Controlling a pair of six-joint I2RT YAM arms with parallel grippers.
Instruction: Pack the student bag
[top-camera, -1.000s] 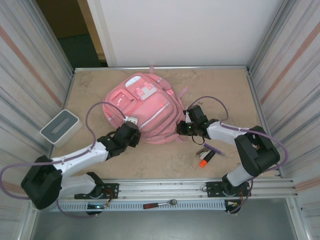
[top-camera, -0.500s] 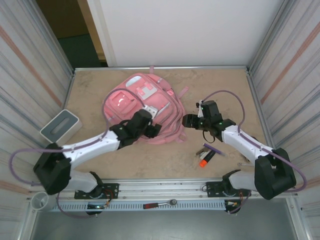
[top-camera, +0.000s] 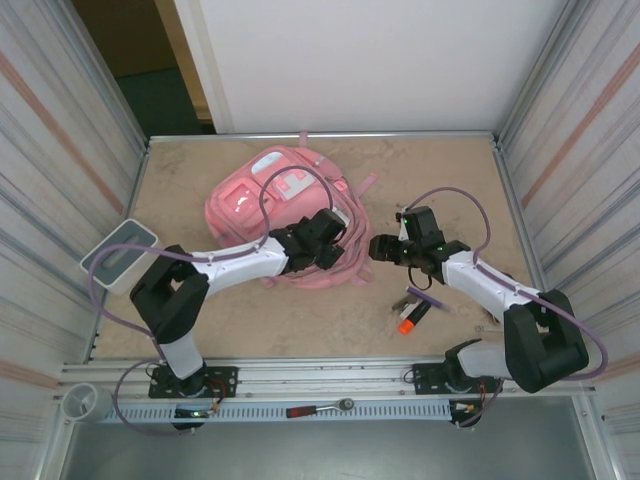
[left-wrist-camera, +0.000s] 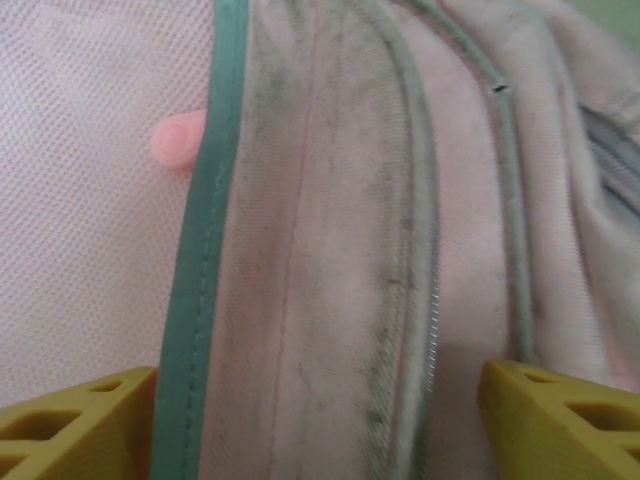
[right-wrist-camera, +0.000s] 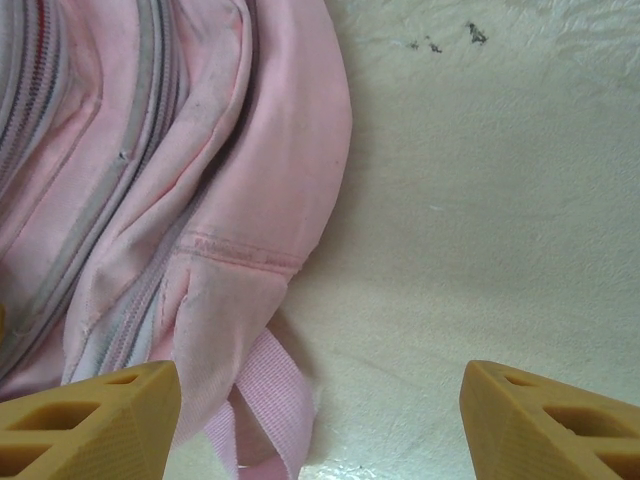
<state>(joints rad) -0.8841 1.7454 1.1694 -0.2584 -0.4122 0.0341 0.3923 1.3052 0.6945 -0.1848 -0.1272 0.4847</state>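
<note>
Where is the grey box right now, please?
In the top view, the grey box sits at the table's left edge, left of the bag.

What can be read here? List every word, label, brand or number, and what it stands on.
No text is readable in these views.
On the backpack, the white-trimmed patches show no legible letters.
On the grey box, no marking is visible.
On the marker with the orange cap, any print is too small to read.

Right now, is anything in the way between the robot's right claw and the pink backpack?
No, nothing visible is in the way. The right gripper is open and sits right at the edge of the backpack.
</note>
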